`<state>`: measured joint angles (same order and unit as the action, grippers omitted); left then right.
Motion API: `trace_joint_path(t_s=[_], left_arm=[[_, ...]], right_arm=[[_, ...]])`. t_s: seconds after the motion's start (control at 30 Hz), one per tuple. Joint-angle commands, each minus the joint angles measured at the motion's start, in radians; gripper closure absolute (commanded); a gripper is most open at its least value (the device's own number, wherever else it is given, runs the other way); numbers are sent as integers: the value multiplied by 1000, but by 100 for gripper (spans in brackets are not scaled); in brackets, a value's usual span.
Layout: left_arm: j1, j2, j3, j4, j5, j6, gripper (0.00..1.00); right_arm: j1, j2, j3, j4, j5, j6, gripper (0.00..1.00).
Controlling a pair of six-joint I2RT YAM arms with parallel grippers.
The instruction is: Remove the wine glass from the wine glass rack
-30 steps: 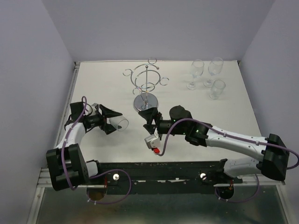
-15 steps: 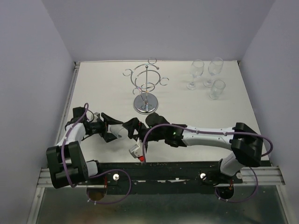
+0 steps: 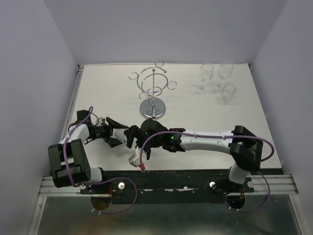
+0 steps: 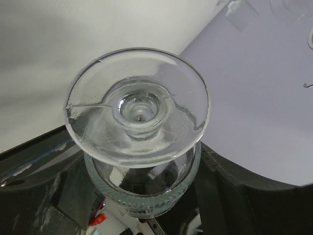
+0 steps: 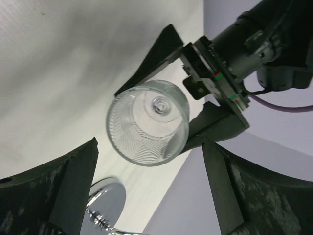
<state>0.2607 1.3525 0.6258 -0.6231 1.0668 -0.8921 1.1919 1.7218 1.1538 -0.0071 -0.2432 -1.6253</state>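
Wine glass: one item, clear, with a finely lined bowl. It is held off the table near the front edge, lying roughly level, foot turned to the left wrist and mouth to the right wrist. It is well apart from the wine glass rack, which stands further back with no glass seen on its rings.

Left gripper: closed on the wine glass, one finger seen on either side of it.

Right gripper: jaws spread wide, nothing held. The mouth of the bowl is faced squarely. The glass appears to lie just ahead of the fingers, not between them.

Step in hand, as judged: a hand-over from left to right.

Handling notes: the right jaws should be eased forward until the bowl is centred between the pads. They should be closed gently, since the glass looks thin and smooth and a slip is likely. The left hold should be given up only once the right one is firm. The left fingers should be kept clear of throughout.

Other stock: three further glasses, standing at the back right.
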Motion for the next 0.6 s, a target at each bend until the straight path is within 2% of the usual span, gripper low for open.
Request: trace_joint_path(t_s=[0.0,0.07,0.2,0.27,0.57], left_arm=[[6,26,37,-6,39,-2,100],[6,36,35,-6,41,-7,100],[8,31,43,-15,51,-5,100],[8,11,45,-30,47,-7,100],[6,-49,34,-72,36,7,100]], right_arm=[[9,10,6,-114,45,-42,6],[11,2,-12,-96,47,-41,6],[23,30,-65,132,142,-80,5],[31,45,-57,194,169,-93,5],[40,79,-25,104,165,-145,6]])
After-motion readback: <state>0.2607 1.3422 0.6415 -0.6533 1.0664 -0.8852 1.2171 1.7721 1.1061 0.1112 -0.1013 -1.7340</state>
